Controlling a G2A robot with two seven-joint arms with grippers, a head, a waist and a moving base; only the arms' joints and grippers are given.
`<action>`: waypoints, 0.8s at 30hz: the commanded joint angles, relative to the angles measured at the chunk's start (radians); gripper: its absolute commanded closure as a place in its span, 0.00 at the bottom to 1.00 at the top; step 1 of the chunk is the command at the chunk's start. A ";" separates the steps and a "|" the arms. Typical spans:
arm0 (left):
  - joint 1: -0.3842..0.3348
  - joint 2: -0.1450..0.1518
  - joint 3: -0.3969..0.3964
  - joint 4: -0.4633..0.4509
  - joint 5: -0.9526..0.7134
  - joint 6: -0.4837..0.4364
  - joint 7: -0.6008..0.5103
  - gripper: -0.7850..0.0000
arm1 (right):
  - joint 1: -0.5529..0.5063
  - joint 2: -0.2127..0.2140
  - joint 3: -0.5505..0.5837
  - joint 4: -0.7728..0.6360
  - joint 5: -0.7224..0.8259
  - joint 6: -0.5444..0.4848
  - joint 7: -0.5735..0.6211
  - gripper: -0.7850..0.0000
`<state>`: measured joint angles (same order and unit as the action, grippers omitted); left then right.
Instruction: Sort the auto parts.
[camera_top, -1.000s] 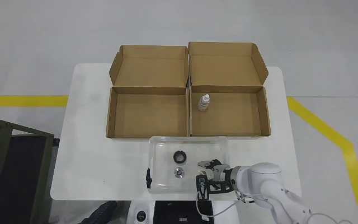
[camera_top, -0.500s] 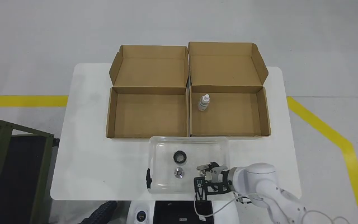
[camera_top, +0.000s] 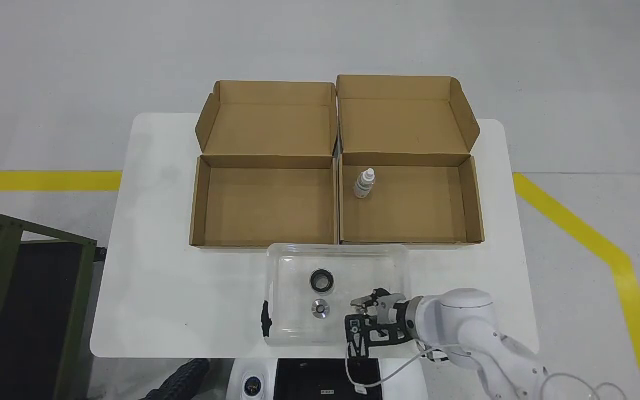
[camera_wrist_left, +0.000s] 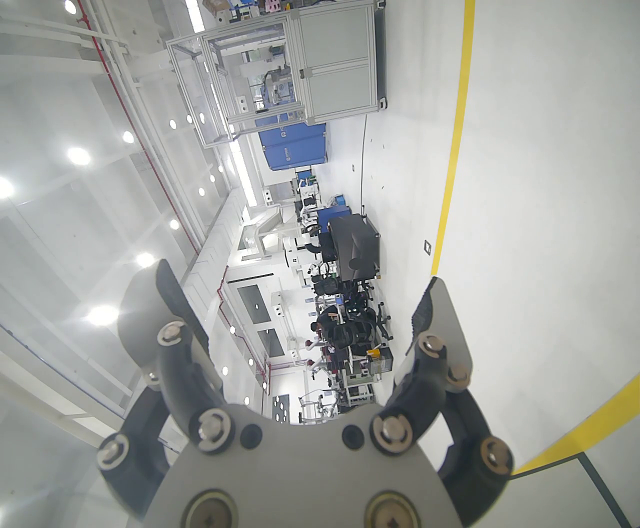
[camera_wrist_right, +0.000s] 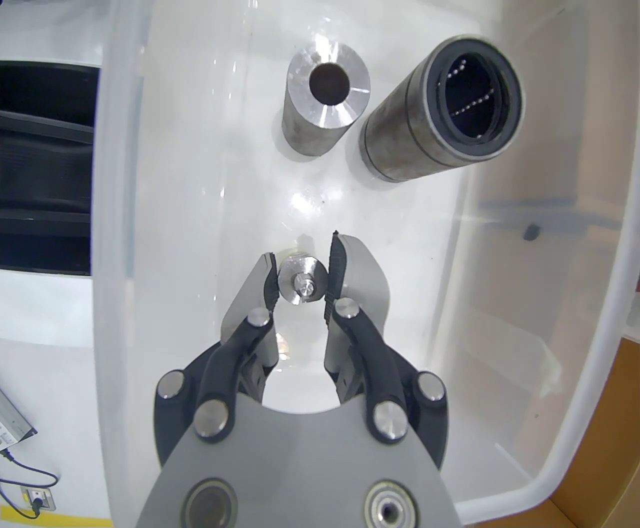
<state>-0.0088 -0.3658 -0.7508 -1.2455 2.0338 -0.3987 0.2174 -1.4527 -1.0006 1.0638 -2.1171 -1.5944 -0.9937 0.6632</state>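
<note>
Right pincer (camera_wrist_right: 302, 272) tight on metal stud (camera_wrist_right: 300, 288)

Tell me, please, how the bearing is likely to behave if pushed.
The bearing looks steel, so probably heavy and stiff. Standing on end and taller than wide, it may tip, then roll in the smooth bin.

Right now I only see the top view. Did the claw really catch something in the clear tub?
Observer: Yes. In the right wrist view, the right gripper is shut on a small round silver part, one finger on each side.
Operator: What's that black ring thing?
Observer: It's a metal bearing sleeve with tiny balls inside its black-rimmed bore.
Operator: And the other arm?
Observer: The left gripper is open and holds nothing.
</note>
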 joint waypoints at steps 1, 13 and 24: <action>0.000 0.000 0.000 0.000 0.000 0.000 0.000 0.00 | 0.002 0.001 0.006 -0.009 0.011 0.002 -0.001 1.00; 0.000 0.000 0.000 0.000 0.000 0.000 0.000 0.00 | -0.025 0.011 0.100 -0.031 0.169 0.073 -0.065 1.00; 0.000 0.000 0.000 0.000 0.000 0.000 0.000 0.00 | -0.052 0.020 0.223 -0.045 0.345 0.162 -0.201 1.00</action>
<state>-0.0088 -0.3658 -0.7508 -1.2455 2.0338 -0.3987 0.2174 -1.5029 -0.9801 1.2793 -2.1667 -1.2661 -0.8506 0.4781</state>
